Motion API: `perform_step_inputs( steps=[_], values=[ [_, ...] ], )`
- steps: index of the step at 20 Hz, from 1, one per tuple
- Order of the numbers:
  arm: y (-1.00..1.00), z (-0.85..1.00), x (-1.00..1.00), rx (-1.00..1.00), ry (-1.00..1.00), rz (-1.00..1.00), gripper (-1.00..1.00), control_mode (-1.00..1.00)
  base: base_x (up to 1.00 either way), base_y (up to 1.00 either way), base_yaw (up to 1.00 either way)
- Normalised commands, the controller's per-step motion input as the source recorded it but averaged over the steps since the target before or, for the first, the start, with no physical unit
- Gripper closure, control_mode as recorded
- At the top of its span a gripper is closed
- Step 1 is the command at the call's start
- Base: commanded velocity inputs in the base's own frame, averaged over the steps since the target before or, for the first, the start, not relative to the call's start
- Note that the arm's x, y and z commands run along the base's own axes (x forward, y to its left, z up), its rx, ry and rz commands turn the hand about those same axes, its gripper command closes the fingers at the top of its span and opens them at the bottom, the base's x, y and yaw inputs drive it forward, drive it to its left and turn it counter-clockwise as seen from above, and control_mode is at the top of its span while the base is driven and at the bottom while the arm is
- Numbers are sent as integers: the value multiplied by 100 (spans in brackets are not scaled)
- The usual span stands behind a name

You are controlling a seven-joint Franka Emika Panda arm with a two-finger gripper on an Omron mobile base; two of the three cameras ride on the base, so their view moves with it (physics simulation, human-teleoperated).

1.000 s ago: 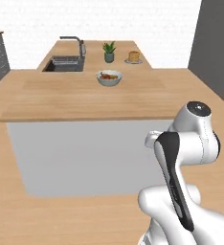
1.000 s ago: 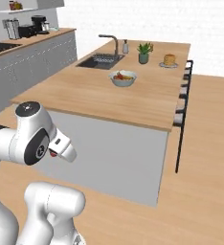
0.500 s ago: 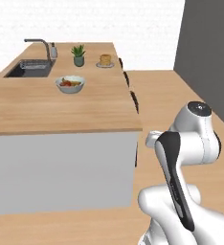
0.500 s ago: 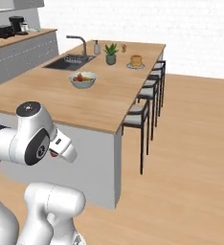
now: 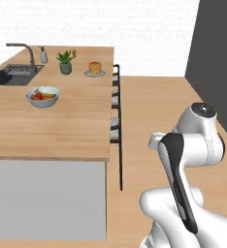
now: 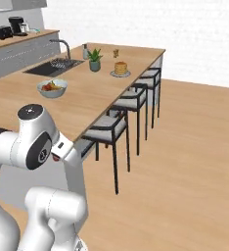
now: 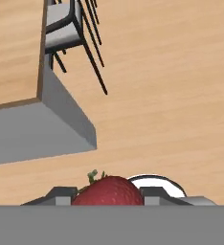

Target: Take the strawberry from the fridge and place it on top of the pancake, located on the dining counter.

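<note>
The strawberry [image 7: 109,191], bright red with a small green top, sits between the two dark finger tips of my gripper [image 7: 108,196], which is shut on it and points down at the wood floor beside a corner of the dining counter [image 7: 13,57]. The pancake [image 5: 95,67] [image 6: 120,67] is a small golden stack on a grey plate, far along the dining counter [image 5: 62,131] [image 6: 92,95] near its stool side. My arm is folded close to the base, well short of the pancake. The fridge is out of view.
A bowl of fruit [image 5: 42,96] [image 6: 52,87], a potted plant [image 5: 65,61] [image 6: 94,60] and a dark sink [image 5: 13,76] with a tap share the counter. Black-framed stools [image 6: 109,128] [image 7: 61,24] line its side. A dark wall [image 5: 217,63] stands at the right.
The whole picture has shifted: the base has moved right round the counter's end, so the stools and open floor now show. The grip on the strawberry is unchanged.
</note>
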Motion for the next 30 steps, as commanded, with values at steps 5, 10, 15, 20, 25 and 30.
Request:
perform_step_inputs(
  steps=[5, 10, 15, 20, 25, 30],
  values=[
    [0, 0, 0, 0, 0, 0, 100, 100, 81, -100, 41],
    [0, 0, 0, 0, 0, 0, 100, 100, 72, -100, 46],
    [0, 0, 0, 0, 0, 0, 100, 100, 22, -100, 55],
    [0, 0, 0, 0, 0, 0, 100, 100, 0, -100, 58],
    [0, 0, 0, 0, 0, 0, 100, 100, 0, -100, 58],
    [0, 0, 0, 0, 0, 0, 100, 100, 0, -100, 55]
  ],
)
